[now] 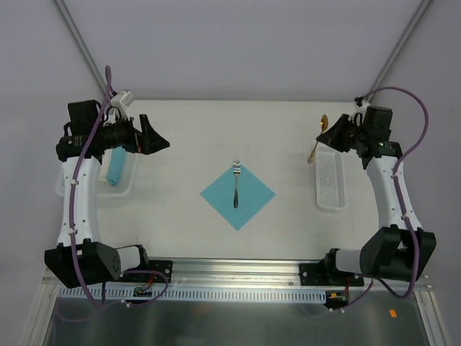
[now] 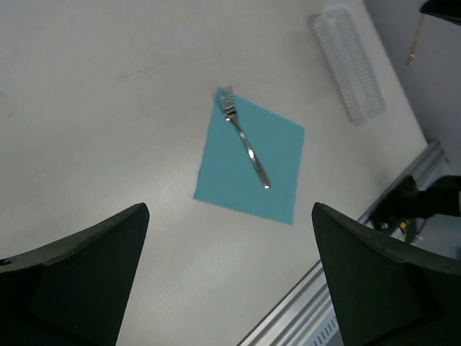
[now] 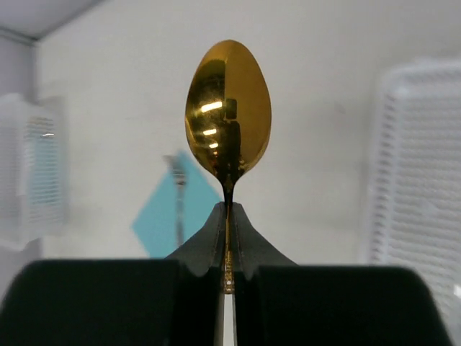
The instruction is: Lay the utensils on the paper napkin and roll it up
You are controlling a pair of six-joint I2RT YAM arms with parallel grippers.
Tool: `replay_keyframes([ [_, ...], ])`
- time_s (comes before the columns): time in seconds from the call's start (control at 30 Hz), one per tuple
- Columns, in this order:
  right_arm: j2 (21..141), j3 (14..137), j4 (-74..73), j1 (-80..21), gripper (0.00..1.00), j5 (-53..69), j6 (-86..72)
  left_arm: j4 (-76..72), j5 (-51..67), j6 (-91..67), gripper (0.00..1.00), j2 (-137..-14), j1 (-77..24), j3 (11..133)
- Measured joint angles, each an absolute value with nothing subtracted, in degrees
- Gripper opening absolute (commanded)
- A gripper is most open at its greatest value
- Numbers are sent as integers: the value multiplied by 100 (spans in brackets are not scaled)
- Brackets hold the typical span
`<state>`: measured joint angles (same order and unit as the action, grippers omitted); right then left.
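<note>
- A white perforated tray (image 1: 330, 184) lies on the table just on the base side of the right pincer (image 1: 322, 137). Only its mesh floor shows.
- A second white tray (image 1: 124, 189) sits under the left pincer (image 1: 160, 140) and its arm. It holds a turquoise item (image 1: 114, 169) that the arm partly hides, so I cannot tell what it is.
- The right pincer is closed tight on the thin handle of a gold spoon (image 3: 228, 108). It holds the spoon off the table, bowl pointing away from the fingers.
- The left pincer is spread wide and grips nothing. In its wrist view the two dark fingers (image 2: 72, 274) stand well apart above the table.
- The paper napkin (image 1: 238, 193) lies flat between the two pincers, nearer the arm bases than either, and is turned corner-on like a diamond.
- A silver-looking fork (image 1: 235, 184) rests on the napkin along its middle. Its tines are at the corner farthest from the bases, and it is well apart from both pincers.
- The table (image 1: 187, 130) is plain white, with a slotted metal rail (image 1: 238, 270) along its near edge where the arms are bolted.
- Pale grey walls stand behind the table, with slanted metal struts (image 1: 79, 43) in the far corners.
</note>
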<state>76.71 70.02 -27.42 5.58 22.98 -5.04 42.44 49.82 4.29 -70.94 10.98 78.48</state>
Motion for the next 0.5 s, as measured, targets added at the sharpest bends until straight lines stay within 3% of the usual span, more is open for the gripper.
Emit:
replay_keyframes([
  [0.17, 7253, 6355, -556, -156, 0, 4060, -1772, 4178, 6768, 215, 90, -7122, 1085, 8038],
  [0.27, 7367, 6053, 554, -945, 1, 4530, -2578, 4071, 7478, -71, 87, -7207, 1009, 8095],
  [0.37, 7655, 6023, 1758, -1865, 0, 4801, -3350, 3898, 7800, -412, 83, -7253, 867, 8097],
  [0.5, 8073, 6134, 3148, -2652, 0, 4934, -4246, 2875, 7885, -1304, 70, -7000, 701, 7749],
])
